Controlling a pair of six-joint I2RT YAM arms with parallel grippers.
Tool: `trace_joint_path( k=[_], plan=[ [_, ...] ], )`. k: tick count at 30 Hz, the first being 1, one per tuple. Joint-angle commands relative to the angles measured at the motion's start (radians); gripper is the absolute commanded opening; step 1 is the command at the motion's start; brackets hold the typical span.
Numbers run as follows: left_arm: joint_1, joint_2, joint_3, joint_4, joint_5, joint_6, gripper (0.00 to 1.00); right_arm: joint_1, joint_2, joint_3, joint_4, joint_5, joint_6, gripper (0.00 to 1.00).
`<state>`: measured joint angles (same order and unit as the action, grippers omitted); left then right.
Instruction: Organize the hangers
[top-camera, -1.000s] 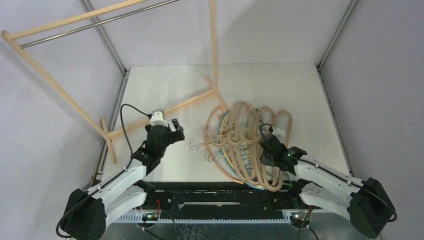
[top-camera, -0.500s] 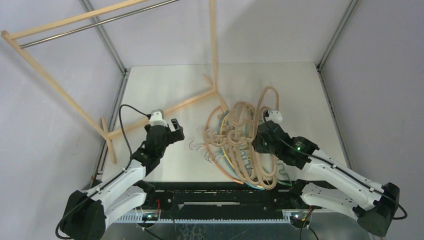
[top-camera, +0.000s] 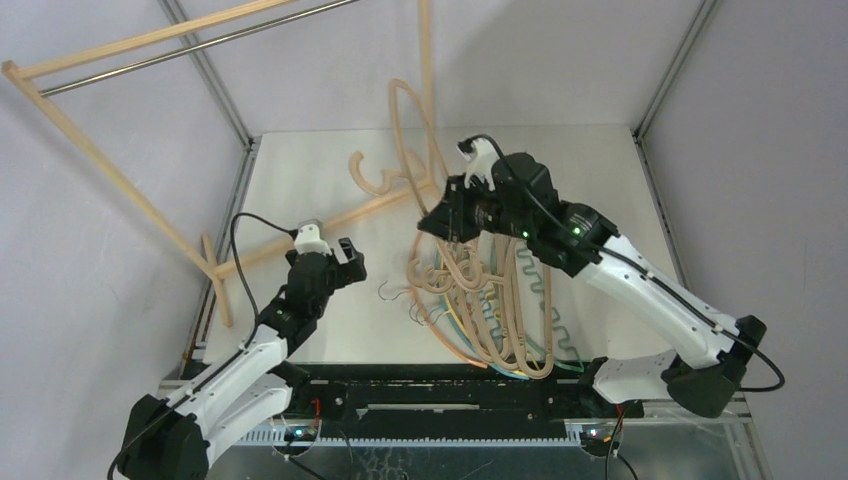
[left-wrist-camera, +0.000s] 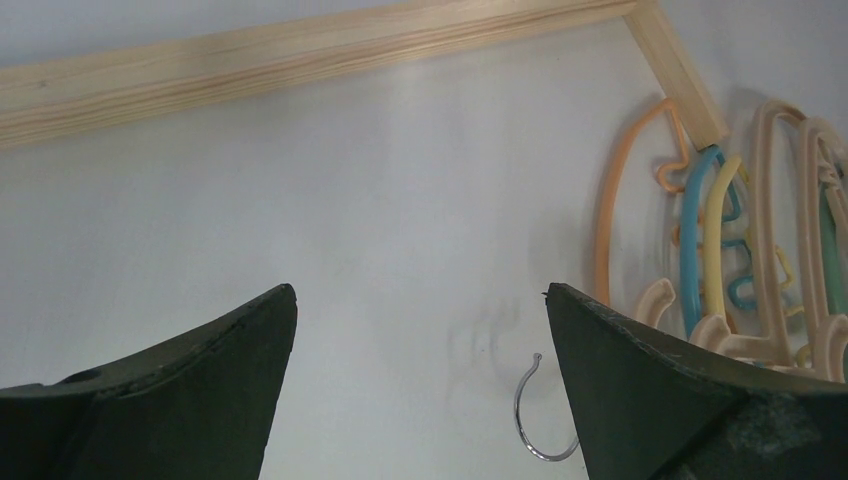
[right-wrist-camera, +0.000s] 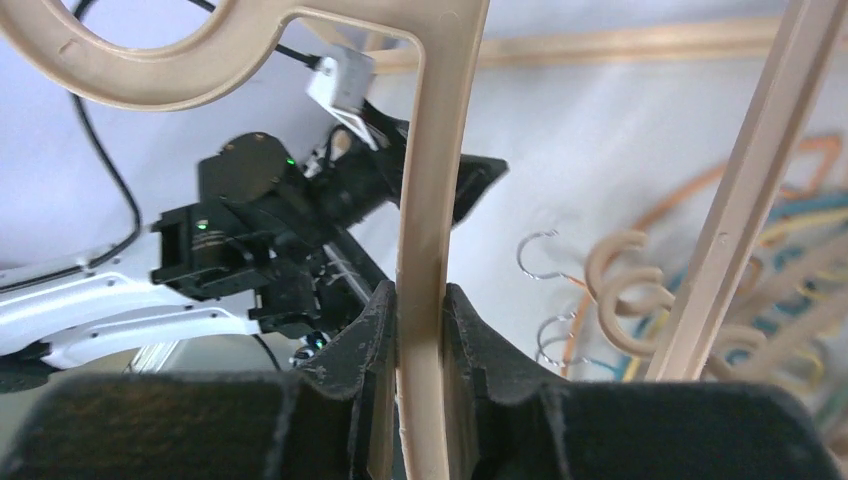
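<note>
One light-wood hanger (right-wrist-camera: 435, 150) held up off the tabletop (top-camera: 300, 170).
Rack frame (top-camera: 340, 219) stands rear-left; hanger pile (top-camera: 490, 300) lies front-right; right fingers (right-wrist-camera: 370, 330) pinch the airborne hanger's bar above the pile; left fingers (left-wrist-camera: 230, 360) spread wide, holding nothing.

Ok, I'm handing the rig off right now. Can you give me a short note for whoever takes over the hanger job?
Left hand: open, empty, over bare table, left of the heap.
Right hand: shut on one light-wood hanger, held up off the heap near the rack's upright post.
Other hangers: heaped on the table, wood and coloured ones tangled together.
Done: one hanger picked out. None hangs on the visible stretch of rail.
Left: hang this one, presumably on the rail, then work through the heap.
</note>
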<state>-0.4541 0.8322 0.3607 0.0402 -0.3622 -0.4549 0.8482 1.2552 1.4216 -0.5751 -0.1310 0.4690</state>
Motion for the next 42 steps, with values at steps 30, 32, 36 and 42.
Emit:
trace_joint_path(
  k=[30, 32, 36, 42],
  plan=[
    [-0.004, -0.195, 0.041, -0.030, 0.027, -0.028, 0.99, -0.068, 0.772, 0.952, 0.342, -0.117, -0.047, 0.02],
    [-0.004, -0.209, 0.032, -0.031, 0.023, -0.028, 1.00, -0.068, 0.806, 0.980, 0.347, -0.085, -0.039, 0.02],
    [-0.005, -0.225, 0.031, -0.040, 0.017, -0.019, 1.00, -0.067, 0.843, 0.993, 0.380, -0.040, -0.020, 0.02],
    [-0.005, -0.221, 0.032, -0.037, 0.035, -0.022, 0.99, -0.061, 0.854, 0.992, 0.427, -0.022, -0.023, 0.02]
  ],
)
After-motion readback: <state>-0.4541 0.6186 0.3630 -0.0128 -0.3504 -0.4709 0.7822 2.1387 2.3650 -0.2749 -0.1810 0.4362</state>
